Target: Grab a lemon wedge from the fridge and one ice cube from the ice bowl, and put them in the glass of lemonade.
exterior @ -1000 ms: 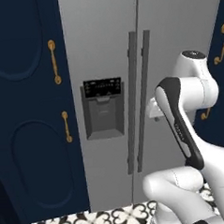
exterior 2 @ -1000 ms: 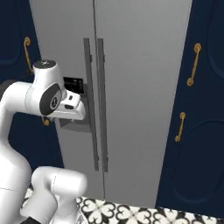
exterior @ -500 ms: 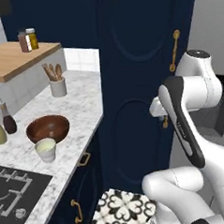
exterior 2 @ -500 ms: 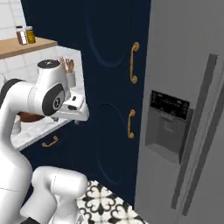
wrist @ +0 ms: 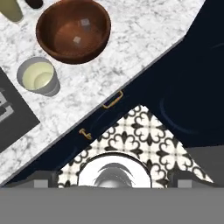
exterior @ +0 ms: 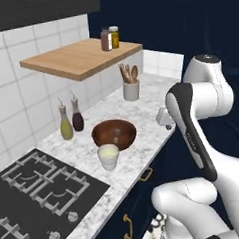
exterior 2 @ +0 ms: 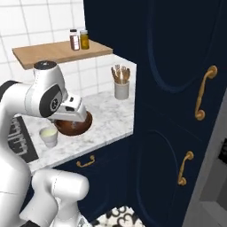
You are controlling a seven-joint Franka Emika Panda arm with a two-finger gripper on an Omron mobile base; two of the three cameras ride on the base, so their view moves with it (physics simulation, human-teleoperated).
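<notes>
Marble bench [exterior: 142,125] carries everything that matters at this stop. Landmark: the ice bowl [exterior: 114,134], round, dark reddish-brown, mid-bench.

- Glass of lemonade [exterior: 108,156]: just beside the bowl, on its stove side, upright, pale liquid inside.
- Two pale ice cubes [wrist: 77,40] lie in the bowl's bottom, apart from each other; the hand view looks down into it and shows them most clearly.
- Utensil holder [exterior: 131,89]: well beyond the bowl, toward the back wall.
- Two small bottles [exterior: 71,122]: behind the bowl, against the tiles.
- Claw [exterior 2: 75,113]: hangs out past the bench's front edge, above the bowl's level, jaws spread wide, nothing between them.

Key relation, judged: bowl lies forward of the claw and inboard over the bench; the hand must travel in over the edge, then down. No lemon wedge seen on the bench or in the claw.

Right base view adds a sliver of the grey fridge [exterior 2: 213,195], far from the bowl past the navy cabinet [exterior 2: 173,88].
</notes>
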